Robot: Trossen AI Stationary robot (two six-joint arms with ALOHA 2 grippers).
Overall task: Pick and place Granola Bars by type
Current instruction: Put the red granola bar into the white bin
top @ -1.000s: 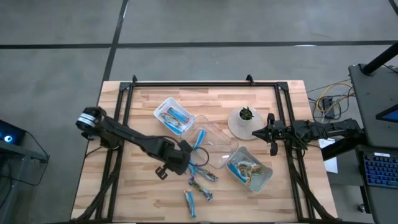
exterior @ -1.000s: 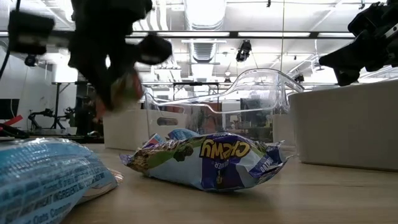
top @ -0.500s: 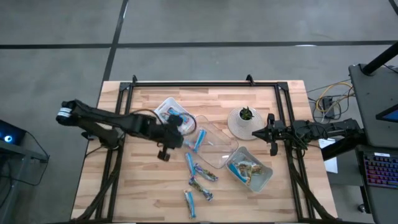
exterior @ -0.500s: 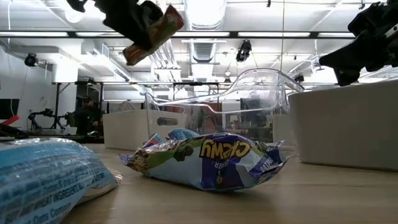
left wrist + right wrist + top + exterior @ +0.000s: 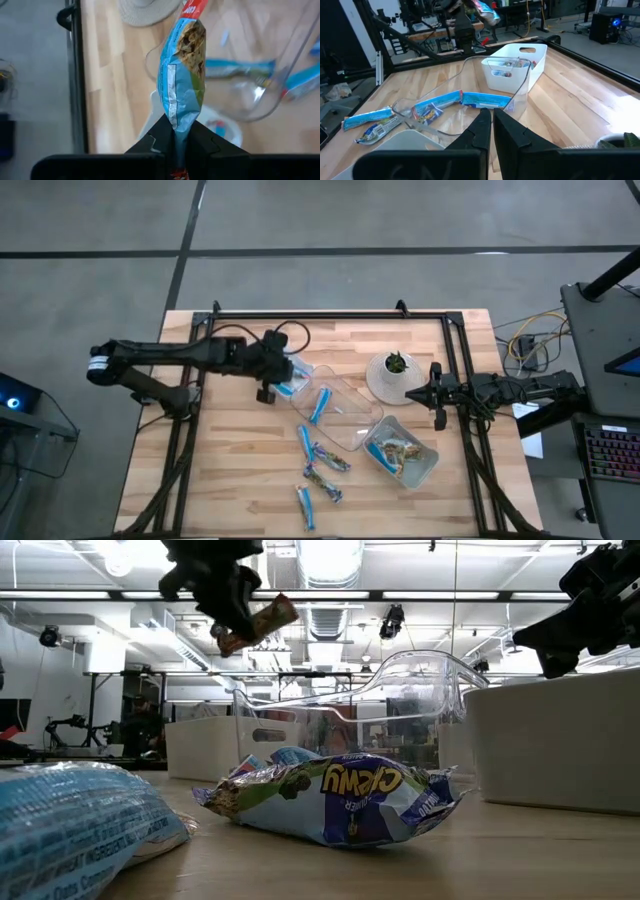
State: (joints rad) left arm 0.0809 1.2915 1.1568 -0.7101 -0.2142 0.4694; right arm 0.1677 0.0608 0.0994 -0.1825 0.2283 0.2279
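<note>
Slatted wood table [image 5: 240, 480]; left tool [image 5: 181, 145] pinching crinkly foil granola bar [image 5: 183, 75]; right tool [image 5: 491, 121] apparently closed, empty.

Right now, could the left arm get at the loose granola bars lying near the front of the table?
Probably not yet. The left gripper is shut on a granola bar, up over the white tray, so its jaws are taken. The way down to the loose granola bars looks open once it lets go.

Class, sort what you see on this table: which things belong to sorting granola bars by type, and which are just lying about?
Job:
- left gripper, shut on a granola bar
- loose granola bars
- trays

Lying about:
- potted plant
- cables
- right gripper, idle
</note>
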